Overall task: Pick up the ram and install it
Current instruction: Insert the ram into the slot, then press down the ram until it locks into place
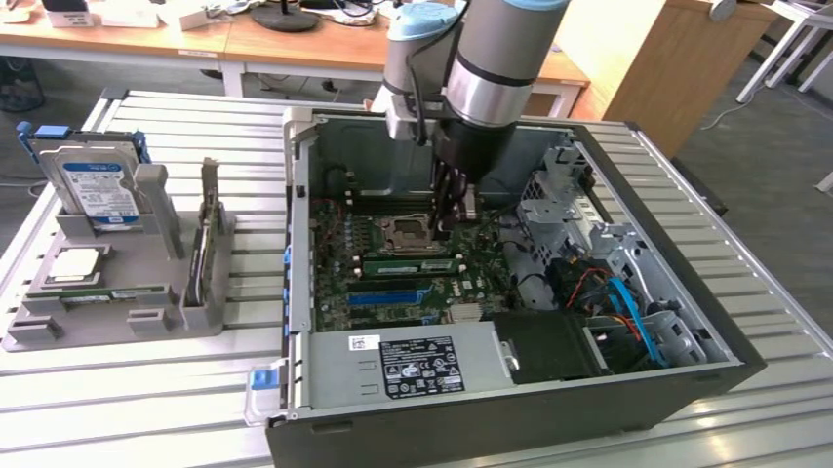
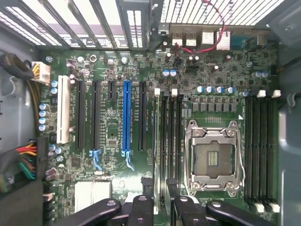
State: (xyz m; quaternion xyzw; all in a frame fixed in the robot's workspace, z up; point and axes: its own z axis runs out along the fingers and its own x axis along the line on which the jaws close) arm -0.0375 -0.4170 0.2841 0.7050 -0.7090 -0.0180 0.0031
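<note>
Grey plastic tray (image 1: 33, 336) at the exterior view's left carries one hard drive (image 1: 98, 185), one CPU chip (image 1: 76, 263) and one ram (image 1: 117, 293) (lying flat). Mid-frame, a second ram stick (image 1: 410, 264) stands on the motherboard (image 1: 377, 302). The gripper (image 1: 456, 226) hangs just beside it; it grasps nothing.

Robotics lab or test workshop inside an office-style room.
Open PC tower (image 1: 521, 292) laid on a slatted metal workbench (image 1: 117, 409), grey parts fixture (image 1: 131, 283) with a hard drive (image 1: 98, 185) just beside the tower on the exterior view's left; wooden desks (image 1: 156, 44) and grey carpet floor (image 1: 768, 156) behind the tower.
</note>
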